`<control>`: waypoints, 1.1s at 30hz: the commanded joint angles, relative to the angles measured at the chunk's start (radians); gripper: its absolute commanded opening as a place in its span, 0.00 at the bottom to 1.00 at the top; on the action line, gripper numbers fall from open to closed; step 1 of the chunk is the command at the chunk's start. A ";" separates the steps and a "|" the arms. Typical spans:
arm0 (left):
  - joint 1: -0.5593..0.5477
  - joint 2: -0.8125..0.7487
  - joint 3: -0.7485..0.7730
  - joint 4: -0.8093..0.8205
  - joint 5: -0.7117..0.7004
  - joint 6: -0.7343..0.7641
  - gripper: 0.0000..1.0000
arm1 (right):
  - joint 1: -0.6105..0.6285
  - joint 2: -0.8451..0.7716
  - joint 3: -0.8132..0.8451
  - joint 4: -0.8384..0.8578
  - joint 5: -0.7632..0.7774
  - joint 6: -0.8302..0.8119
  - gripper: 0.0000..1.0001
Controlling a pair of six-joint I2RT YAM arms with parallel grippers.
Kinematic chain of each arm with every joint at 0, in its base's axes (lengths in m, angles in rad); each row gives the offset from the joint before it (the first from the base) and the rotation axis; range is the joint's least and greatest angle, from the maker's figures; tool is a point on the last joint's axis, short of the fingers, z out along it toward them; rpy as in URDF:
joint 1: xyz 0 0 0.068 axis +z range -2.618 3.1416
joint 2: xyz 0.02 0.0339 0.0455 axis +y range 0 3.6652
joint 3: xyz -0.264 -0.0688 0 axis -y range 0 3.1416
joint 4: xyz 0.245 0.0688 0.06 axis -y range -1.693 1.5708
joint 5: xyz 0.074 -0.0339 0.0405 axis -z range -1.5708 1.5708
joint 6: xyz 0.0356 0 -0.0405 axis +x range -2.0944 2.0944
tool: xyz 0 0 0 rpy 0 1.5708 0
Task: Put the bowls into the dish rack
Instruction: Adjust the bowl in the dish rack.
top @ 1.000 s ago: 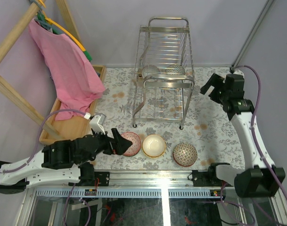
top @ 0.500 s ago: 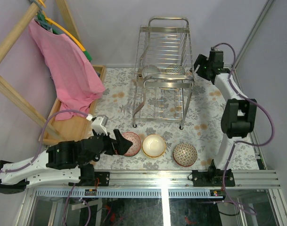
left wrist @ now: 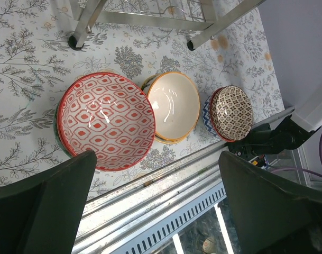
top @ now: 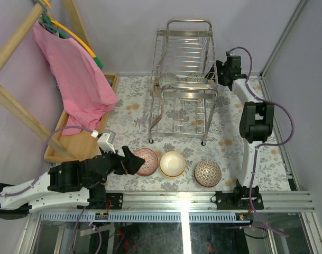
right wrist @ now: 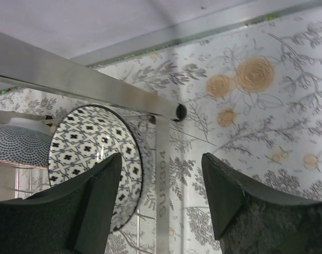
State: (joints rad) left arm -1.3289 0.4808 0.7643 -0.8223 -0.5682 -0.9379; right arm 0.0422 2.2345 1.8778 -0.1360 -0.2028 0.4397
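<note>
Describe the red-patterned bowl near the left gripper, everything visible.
The red-patterned bowl is round, glossy, ceramic-looking: white inside with a red diamond lattice and red rim. It sits mouth up on another bowl, in the leftmost of three stacks of bowls before the dish rack, close beside the cream bowl; contact unclear. A dark edge under its left side is the bowl beneath. The open left gripper hovers just short of it, not gripping.
</note>
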 commanded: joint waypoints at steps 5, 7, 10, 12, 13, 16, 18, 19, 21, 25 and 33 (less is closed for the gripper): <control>-0.005 0.003 -0.019 0.031 -0.048 -0.004 1.00 | 0.073 0.041 0.104 0.025 0.024 -0.088 0.62; -0.005 -0.001 -0.021 0.028 -0.049 -0.005 1.00 | 0.087 0.064 0.135 -0.001 0.051 -0.106 0.60; -0.006 -0.008 -0.018 0.014 -0.054 -0.010 1.00 | 0.100 0.073 0.142 -0.005 0.088 -0.116 0.55; -0.006 -0.016 -0.016 0.008 -0.056 -0.012 1.00 | 0.106 0.081 0.152 -0.011 0.110 -0.124 0.49; -0.006 -0.021 -0.016 0.006 -0.058 -0.013 1.00 | 0.108 0.084 0.158 -0.015 0.116 -0.126 0.46; -0.006 -0.030 -0.016 -0.003 -0.064 -0.015 1.00 | 0.112 0.090 0.167 -0.026 0.142 -0.138 0.32; -0.006 -0.032 -0.016 -0.004 -0.065 -0.015 1.00 | 0.113 0.084 0.156 -0.018 0.154 -0.148 0.22; -0.005 -0.029 -0.017 -0.003 -0.065 -0.015 1.00 | 0.116 0.080 0.149 -0.012 0.161 -0.155 0.18; -0.006 -0.024 -0.014 -0.003 -0.067 -0.015 1.00 | 0.119 0.072 0.140 -0.003 0.176 -0.176 0.05; -0.006 -0.010 -0.010 -0.002 -0.068 -0.013 1.00 | 0.126 0.020 0.057 0.099 0.190 -0.219 0.00; -0.005 0.002 -0.007 -0.005 -0.073 -0.012 1.00 | 0.146 -0.171 -0.388 0.668 0.309 -0.330 0.00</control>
State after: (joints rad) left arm -1.3289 0.4763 0.7506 -0.8265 -0.5961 -0.9390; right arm 0.1753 2.1784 1.6501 0.1654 -0.0017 0.2070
